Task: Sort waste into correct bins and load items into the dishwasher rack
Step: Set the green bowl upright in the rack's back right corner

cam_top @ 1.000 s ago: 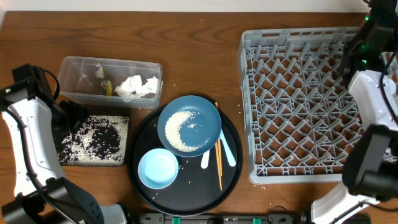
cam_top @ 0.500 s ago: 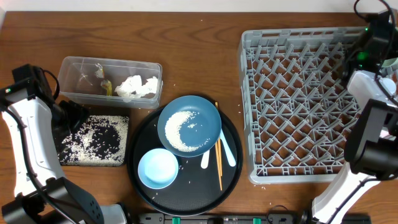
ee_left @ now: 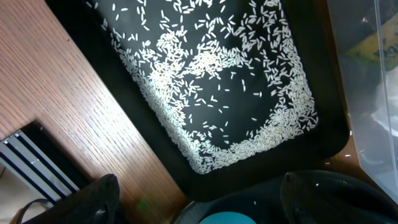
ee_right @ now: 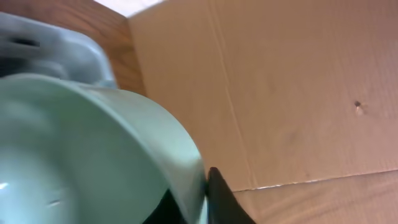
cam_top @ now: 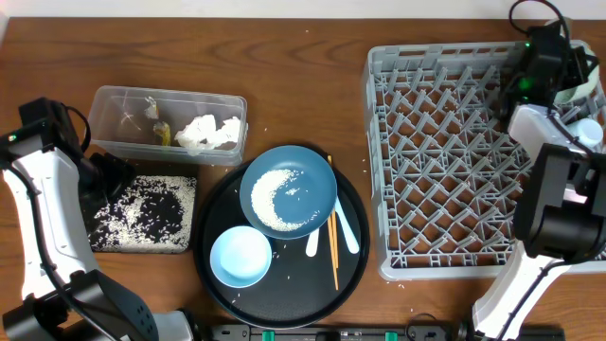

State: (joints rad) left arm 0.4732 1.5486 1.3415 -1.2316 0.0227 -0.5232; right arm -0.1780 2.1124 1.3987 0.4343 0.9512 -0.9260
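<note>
Right jaws moved to rack (cam_top: 445, 161) corner, pinching pale-green bowl (ee_right: 81, 143); left jaws wide.

Left hand (ee_left: 199, 193) spread wide; right arm (cam_top: 561, 142) stretched forward.

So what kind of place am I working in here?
Probably a tabletop dish-clearing test station, not a real kitchen: a dishwasher rack and a round black tray holding a rice-strewn blue dish on a wooden table, with plain cardboard beyond.
</note>
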